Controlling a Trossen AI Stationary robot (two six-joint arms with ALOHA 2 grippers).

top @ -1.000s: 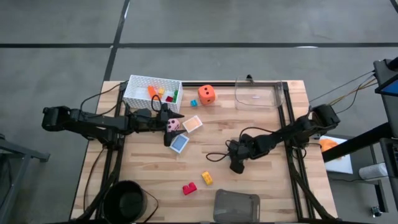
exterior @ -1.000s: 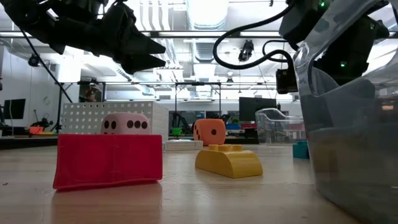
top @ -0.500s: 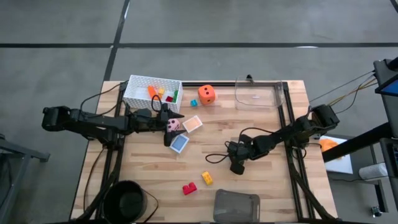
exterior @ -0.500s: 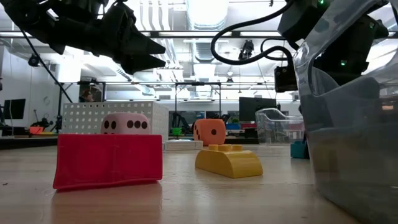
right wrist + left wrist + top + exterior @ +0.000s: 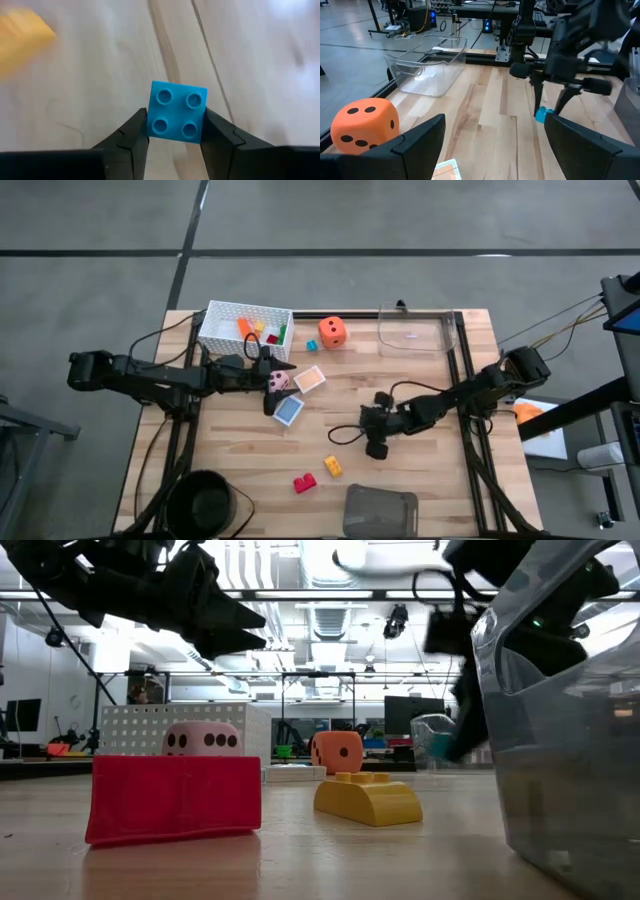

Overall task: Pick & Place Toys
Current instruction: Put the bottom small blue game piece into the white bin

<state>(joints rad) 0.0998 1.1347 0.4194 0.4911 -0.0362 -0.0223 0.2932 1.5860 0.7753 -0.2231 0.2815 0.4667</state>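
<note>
A pale wooden table [image 5: 420, 490] stands on a grey floor, with a workshop of ceiling lights and screens beyond it. The right gripper [image 5: 175, 131] is clamped on a teal brick [image 5: 178, 112], its fingers pressing two opposite sides, near the middle of the table. The left gripper [image 5: 268, 388] hangs spread wide and empty over the pink die [image 5: 280, 380], beside the white basket [image 5: 222, 314] that holds a few small bricks. The blue card [image 5: 288, 410] and peach card [image 5: 310, 379] lie just beside that die. The orange die [image 5: 332, 332] sits near the clear tray [image 5: 416, 330]; a yellow brick [image 5: 332, 467] and red brick [image 5: 304, 482] lie toward the front edge.
</note>
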